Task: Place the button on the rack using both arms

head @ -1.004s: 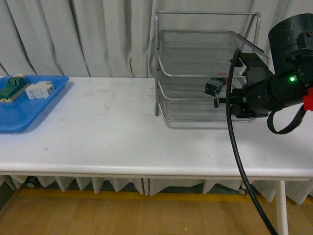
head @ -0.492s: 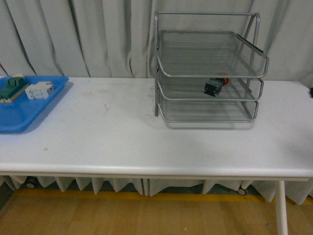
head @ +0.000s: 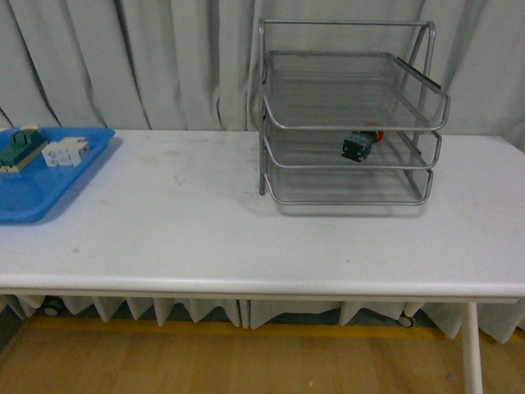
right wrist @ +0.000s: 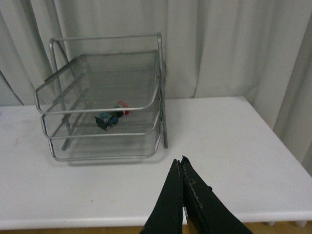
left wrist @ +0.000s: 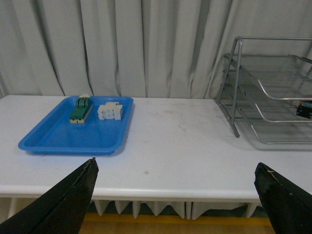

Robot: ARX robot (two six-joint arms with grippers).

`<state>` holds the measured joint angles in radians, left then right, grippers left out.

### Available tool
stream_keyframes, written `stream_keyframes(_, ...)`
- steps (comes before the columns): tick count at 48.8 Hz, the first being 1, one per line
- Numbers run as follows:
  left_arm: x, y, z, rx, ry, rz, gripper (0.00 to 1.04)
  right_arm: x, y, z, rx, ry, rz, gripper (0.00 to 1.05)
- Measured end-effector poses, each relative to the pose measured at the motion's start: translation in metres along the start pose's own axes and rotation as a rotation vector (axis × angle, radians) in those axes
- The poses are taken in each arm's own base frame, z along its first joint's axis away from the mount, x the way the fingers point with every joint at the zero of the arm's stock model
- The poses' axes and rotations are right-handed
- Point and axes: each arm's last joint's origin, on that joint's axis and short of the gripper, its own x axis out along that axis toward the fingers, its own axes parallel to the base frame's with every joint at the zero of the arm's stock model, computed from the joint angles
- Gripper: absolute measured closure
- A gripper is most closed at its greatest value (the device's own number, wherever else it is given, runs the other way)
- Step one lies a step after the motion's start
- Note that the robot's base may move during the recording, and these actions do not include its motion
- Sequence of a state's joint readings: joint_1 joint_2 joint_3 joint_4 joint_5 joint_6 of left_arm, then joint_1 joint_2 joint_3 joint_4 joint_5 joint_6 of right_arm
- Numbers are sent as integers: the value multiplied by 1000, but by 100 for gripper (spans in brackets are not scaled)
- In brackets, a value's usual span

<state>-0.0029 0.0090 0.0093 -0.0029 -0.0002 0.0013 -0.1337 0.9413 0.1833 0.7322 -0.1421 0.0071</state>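
The button (head: 359, 145) is lying in the rack's (head: 347, 115) middle tier; left pincer (left wrist: 178, 195) gaping, right pincer (right wrist: 181, 168) pressed together.

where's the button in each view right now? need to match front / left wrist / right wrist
Front: the button lies on the middle tier of the rack, right of centre in the picture.
Left wrist: the button shows at the picture's far right edge, partly cut off, inside the rack.
Right wrist: the button sits left of centre, on the middle tier of the rack.
Shared landmark: the rack.
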Motion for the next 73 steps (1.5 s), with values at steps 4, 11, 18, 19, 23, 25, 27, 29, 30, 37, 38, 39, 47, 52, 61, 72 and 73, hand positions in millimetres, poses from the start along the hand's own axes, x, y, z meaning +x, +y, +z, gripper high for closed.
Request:
stream_keyframes(4, 0, 0, 0, 0, 0, 0, 7, -9, 4, 3, -6, -39, -9, 103)
stream_keyframes(11, 0, 0, 0, 0, 0, 0, 7, -20, 8, -9, -2, -6, -6, 103)
stream_keyframes(18, 0, 0, 0, 0, 0, 0, 7, -31, 21, -11, -5, -28, 8, 103)
stream_keyframes(19, 0, 0, 0, 0, 0, 0, 7, -33, 21, -12, -5, -25, 5, 103)
stream_keyframes(23, 0, 0, 0, 0, 0, 0, 7, -36, 21, -15, -4, -17, -1, 103)
stream_keyframes(25, 0, 0, 0, 0, 0, 0, 7, -38, 21, -16, -5, -16, -1, 103)
stream_keyframes(27, 0, 0, 0, 0, 0, 0, 7, -40, 21, -16, -4, -20, -1, 103)
stream_keyframes(29, 0, 0, 0, 0, 0, 0, 7, -42, 21, -19, -5, -54, -2, 103)
stream_keyframes(30, 0, 0, 0, 0, 0, 0, 7, -43, 21, -21, -5, -42, -1, 103)
stream_keyframes(37, 0, 0, 0, 0, 0, 0, 7, -49, 21, -23, -5, -29, -2, 103)
stream_keyframes(38, 0, 0, 0, 0, 0, 0, 7, -49, 21, -22, -5, -31, -3, 103)
stream_keyframes(39, 0, 0, 0, 0, 0, 0, 7, -50, 21, -22, -5, -37, -3, 103)
stream_keyframes(47, 0, 0, 0, 0, 0, 0, 7, -56, 21, -22, -5, -33, -3, 103)
stream_keyframes(52, 0, 0, 0, 0, 0, 0, 7, -59, 21, -21, -5, -40, -3, 103)
stream_keyframes(61, 0, 0, 0, 0, 0, 0, 7, -62, 21, -21, -5, -39, -4, 103)
stream_keyframes(72, 0, 0, 0, 0, 0, 0, 7, -67, 21, -21, -5, -40, -3, 103)
stream_keyframes(73, 0, 0, 0, 0, 0, 0, 7, -67, 21, -21, -5, -38, -3, 103)
